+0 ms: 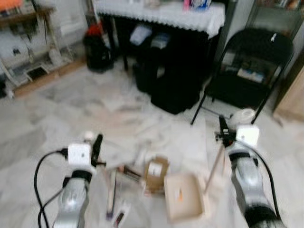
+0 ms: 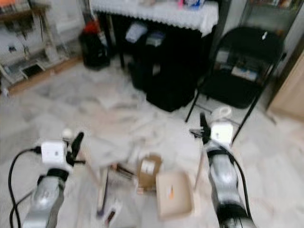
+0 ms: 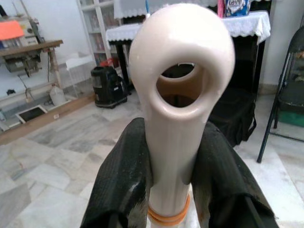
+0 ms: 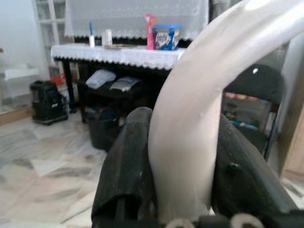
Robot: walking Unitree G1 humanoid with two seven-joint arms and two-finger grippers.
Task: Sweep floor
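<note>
Both head views are blurred, so the litter on the marble floor [image 1: 57, 114] is hard to identify: a tan cardboard box [image 1: 156, 172], a shallow cream dustpan [image 1: 184, 197] beside it, and some flat packets whose labels cannot be read. The broom's head is lost in the blur near the left arm. The left end effector [image 3: 173, 185] is clamped on the broom handle [image 3: 178, 104], a cream tube ending in a hanging loop (an orange band sits just below the fingers [image 3: 121, 183]). The right end effector [image 4: 183, 185] grips the curved pale dustpan handle [image 4: 199, 109], whose thin pole slants down to the dustpan. Ahead stands a dark surface [image 1: 161, 14] under a white lace cloth, black bags beneath it, a black folding chair [image 1: 251, 66] to its right and a cluttered shelf at far left, cut off by the frame
</note>
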